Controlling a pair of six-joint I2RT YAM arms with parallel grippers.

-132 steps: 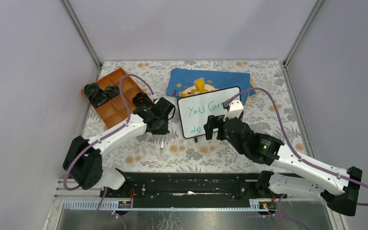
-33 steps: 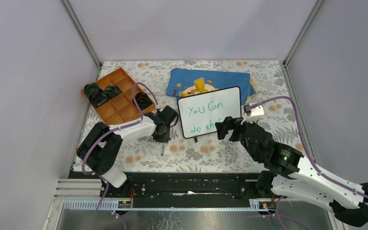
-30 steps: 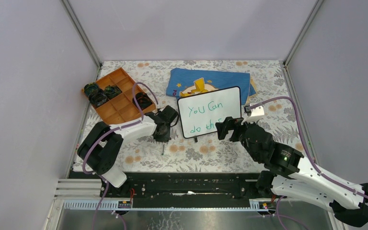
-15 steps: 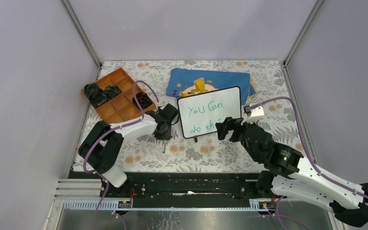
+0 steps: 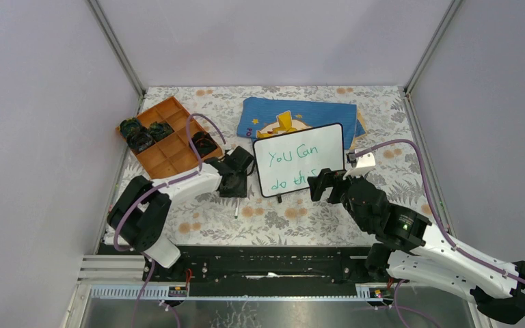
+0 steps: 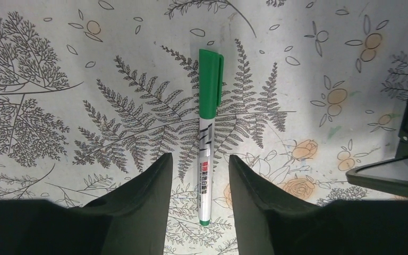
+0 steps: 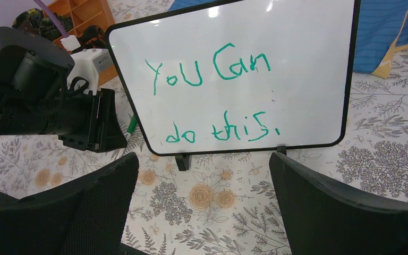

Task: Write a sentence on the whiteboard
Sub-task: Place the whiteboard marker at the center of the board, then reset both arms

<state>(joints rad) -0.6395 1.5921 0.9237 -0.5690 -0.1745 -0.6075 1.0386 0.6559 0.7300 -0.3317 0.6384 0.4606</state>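
Observation:
The whiteboard [image 5: 299, 164] stands on its two black feet at the table's middle, facing the arms. On it, in green, is the sentence [image 7: 212, 101] "You Can do this." in two lines. A capped green marker [image 6: 208, 133] lies flat on the flowered tablecloth, left of the board. My left gripper [image 6: 200, 157] is low over the marker and open, with a finger on each side of the barrel and a gap at both. In the top view the left gripper [image 5: 236, 188] is just left of the board. My right gripper [image 7: 203, 159] stands wide open and empty in front of the whiteboard [image 7: 234, 79].
An orange compartment tray [image 5: 167, 147] holding dark small parts sits at the back left. A blue cloth [image 5: 294, 113] with a yellow cartoon figure lies behind the board. Grey walls close in the table on three sides.
My left gripper's jaws have spread apart, and the green marker lies loose on the cloth between them. Seconds ago the right gripper was close against the board; it has since moved only a little.

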